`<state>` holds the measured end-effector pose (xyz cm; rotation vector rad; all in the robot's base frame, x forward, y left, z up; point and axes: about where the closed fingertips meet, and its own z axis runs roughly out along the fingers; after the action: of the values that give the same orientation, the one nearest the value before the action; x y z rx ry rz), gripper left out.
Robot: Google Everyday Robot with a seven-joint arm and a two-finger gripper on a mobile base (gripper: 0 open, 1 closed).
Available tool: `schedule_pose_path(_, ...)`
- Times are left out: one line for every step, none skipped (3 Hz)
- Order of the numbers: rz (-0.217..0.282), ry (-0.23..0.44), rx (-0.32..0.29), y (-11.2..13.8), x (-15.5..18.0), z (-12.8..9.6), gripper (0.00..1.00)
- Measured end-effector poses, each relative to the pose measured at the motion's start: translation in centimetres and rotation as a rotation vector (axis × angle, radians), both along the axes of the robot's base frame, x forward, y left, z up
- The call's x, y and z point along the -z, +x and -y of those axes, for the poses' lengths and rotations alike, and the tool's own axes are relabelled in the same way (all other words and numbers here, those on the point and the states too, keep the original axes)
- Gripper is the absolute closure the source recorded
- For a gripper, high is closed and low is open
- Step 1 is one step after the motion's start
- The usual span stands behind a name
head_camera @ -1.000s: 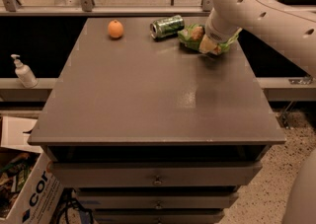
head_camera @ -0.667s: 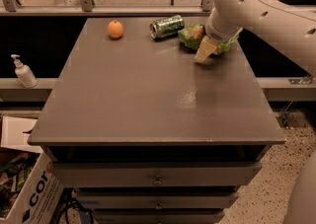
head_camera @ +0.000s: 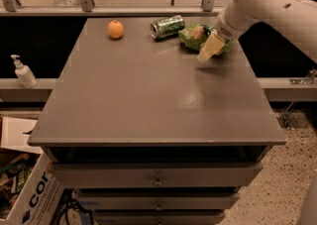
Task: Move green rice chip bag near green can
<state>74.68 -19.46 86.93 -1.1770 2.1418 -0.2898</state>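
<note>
1. Camera view, work surface: a grey table [head_camera: 148, 100] with drawers [head_camera: 157, 174] beneath its front edge.
2. Camera view, task items: the green rice chip bag [head_camera: 194, 35] lies crumpled at the far right of the tabletop. The green can [head_camera: 167, 26] lies on its side just to the left of the bag, very close to it; whether they touch cannot be told.
3. Camera view, arm: the white arm [head_camera: 257, 1] enters from the upper right. The gripper [head_camera: 212, 46] sits at the bag's right edge, angled down toward the tabletop. It is open, not clenched on the bag.
4. Camera view, other items: an orange fruit [head_camera: 115, 29] rests far left of the can, well apart from it. A pump bottle [head_camera: 23, 72] stands on a ledge to the left of the table. A cardboard box [head_camera: 29, 199] sits on the floor at lower left.
</note>
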Motion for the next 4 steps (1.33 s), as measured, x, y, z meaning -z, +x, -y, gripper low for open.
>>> schedule_pose_path(-0.042,0.15,0.034,-2.1,-0.3,2.2,0.0)
schedule_pose_path(-0.075,0.292,0.096,-4.9,-0.3,5.6,0.0)
schedule_pose_path(-0.075,0.292,0.096,-4.9,-0.2,5.6,0.0)
schedule_pose_path(-0.085,0.356,0.122,-5.2,0.2,7.1,0.0)
